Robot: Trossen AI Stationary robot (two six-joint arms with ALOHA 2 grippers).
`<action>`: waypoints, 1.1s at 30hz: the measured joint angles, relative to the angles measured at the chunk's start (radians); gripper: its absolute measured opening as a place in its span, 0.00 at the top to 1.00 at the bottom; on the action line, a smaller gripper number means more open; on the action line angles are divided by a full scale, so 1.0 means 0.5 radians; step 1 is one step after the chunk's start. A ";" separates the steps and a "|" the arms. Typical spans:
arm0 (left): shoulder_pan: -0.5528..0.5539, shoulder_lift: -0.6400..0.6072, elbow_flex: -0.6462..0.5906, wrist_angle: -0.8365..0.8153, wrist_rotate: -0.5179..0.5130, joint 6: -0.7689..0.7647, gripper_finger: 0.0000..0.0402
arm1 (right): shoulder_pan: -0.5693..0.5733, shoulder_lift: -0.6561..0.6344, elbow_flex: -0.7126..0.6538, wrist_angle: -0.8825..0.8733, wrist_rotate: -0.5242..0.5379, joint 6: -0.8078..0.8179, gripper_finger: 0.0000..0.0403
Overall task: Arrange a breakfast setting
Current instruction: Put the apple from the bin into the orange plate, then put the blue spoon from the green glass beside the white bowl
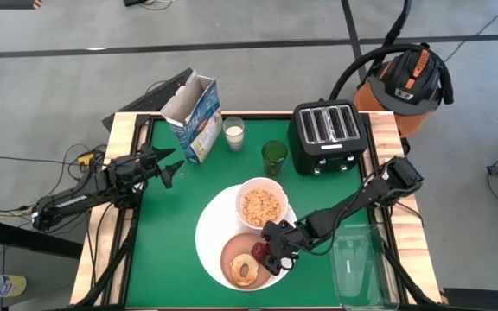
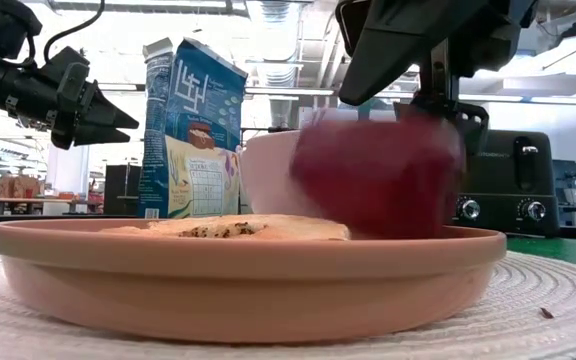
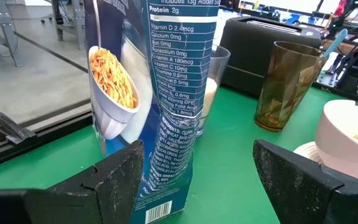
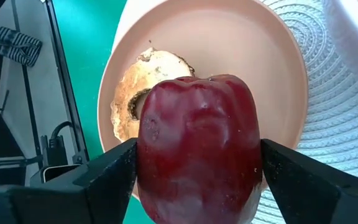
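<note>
Two dark fingers of the right gripper flank the glossy dark-red apple above the salmon-pink plate, beside the tan bagel ring; contact cannot be confirmed. Judged rigid, smooth, slippery: grip across its widest part. Left gripper waits spread near the blue cereal box. Green table mat; workshop behind.

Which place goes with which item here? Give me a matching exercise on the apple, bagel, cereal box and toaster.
Items:
1. dark-red apple
2. bagel
3. blue cereal box
4. black toaster

Places:
a. lying on the pink plate
b. back of the table, beside the green glass
c. between the right gripper's fingers, over the pink plate
d. standing just ahead of the left gripper

Pairs: 1-c, 2-a, 3-d, 4-b
</note>
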 joint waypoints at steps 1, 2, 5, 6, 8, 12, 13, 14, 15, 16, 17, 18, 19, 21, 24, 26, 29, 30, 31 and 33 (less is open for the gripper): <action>-0.001 0.000 0.000 0.000 0.000 0.000 0.28 | 0.000 0.000 0.000 0.000 0.001 -0.001 0.10; -0.001 0.000 0.000 0.000 0.000 0.000 0.28 | 0.000 0.000 0.000 0.000 0.001 -0.002 0.09; -0.001 0.000 0.000 -0.001 0.001 0.000 0.28 | 0.000 0.000 0.000 -0.002 0.001 -0.001 0.07; 0.000 0.000 0.000 0.000 0.001 -0.001 0.28 | -0.001 0.000 0.000 -0.002 0.002 -0.002 0.07; 0.000 0.000 0.000 -0.001 0.001 -0.001 0.28 | 0.000 0.000 0.000 -0.002 0.002 -0.002 0.07; -0.001 0.000 0.000 0.000 0.001 0.000 0.28 | 0.000 -0.009 0.000 -0.003 0.002 -0.003 0.07; -0.001 0.000 0.000 0.000 0.002 0.000 0.28 | -0.001 -0.018 -0.001 -0.004 0.002 -0.004 0.07; 0.000 0.000 0.000 0.000 0.001 0.000 0.28 | -0.001 -0.034 -0.002 -0.002 0.001 -0.003 0.07; 0.000 0.000 0.000 0.000 0.002 0.000 0.28 | -0.001 -0.055 -0.002 0.000 0.001 -0.003 0.07; -0.001 0.000 0.000 0.000 0.002 0.000 0.28 | -0.001 -0.083 -0.002 0.002 0.001 -0.003 0.07; 0.000 0.000 0.000 0.000 0.002 0.000 0.28 | -0.001 -0.114 -0.002 0.002 0.001 -0.004 0.07; -0.001 0.000 0.000 0.000 0.002 0.000 0.28 | 0.001 -0.149 -0.002 0.002 0.001 -0.004 0.07; -0.001 0.000 0.000 0.000 0.002 0.000 0.28 | 0.002 -0.190 -0.002 0.000 0.001 -0.003 0.07; 0.000 0.000 0.000 -0.001 0.002 0.000 0.28 | 0.002 -0.271 -0.002 -0.006 0.001 -0.003 0.07; 0.000 0.000 0.000 0.000 0.002 0.000 0.28 | -0.002 -0.410 -0.002 -0.046 0.003 -0.002 0.07; -0.001 0.000 0.000 0.000 0.002 0.000 0.28 | -0.021 -0.508 -0.002 -0.087 0.029 -0.014 0.07; -0.001 0.000 0.000 0.000 0.002 0.000 0.28 | -0.064 -0.649 -0.002 -0.149 0.111 -0.084 0.07; 0.000 0.000 0.000 0.000 0.002 0.000 0.28 | -0.084 -0.693 -0.002 -0.171 0.136 -0.103 0.07; 0.000 0.000 0.000 -0.001 0.002 0.000 0.28 | -0.107 -0.735 -0.002 -0.188 0.153 -0.108 0.07; -0.001 0.000 0.000 0.000 0.002 0.000 0.28 | -0.165 -0.821 -0.002 -0.235 0.160 -0.124 0.08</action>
